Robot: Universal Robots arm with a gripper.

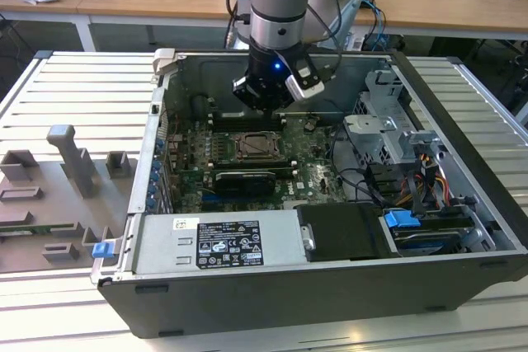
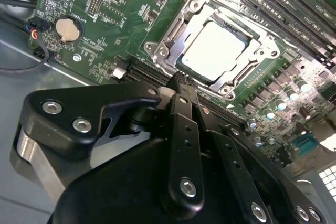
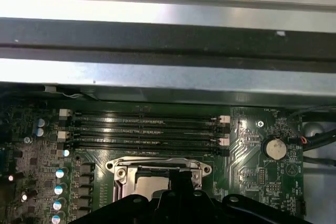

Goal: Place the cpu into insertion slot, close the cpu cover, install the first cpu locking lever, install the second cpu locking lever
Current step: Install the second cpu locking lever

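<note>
Hovering tool [image 2: 178, 85]: fingers pressed together, holding nothing, at 12 o'clock of the cpu cover [image 2: 173, 40].
Cpu [image 2: 212, 51]: under lowered cover.

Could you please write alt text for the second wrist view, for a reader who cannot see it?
A pale silvery square cpu sits in the insertion slot on a green circuit board, framed by the lowered silvery metal cpu cover. The robot's black hand hovers close to the cover's edge. A round silver coin battery lies nearby.
</note>
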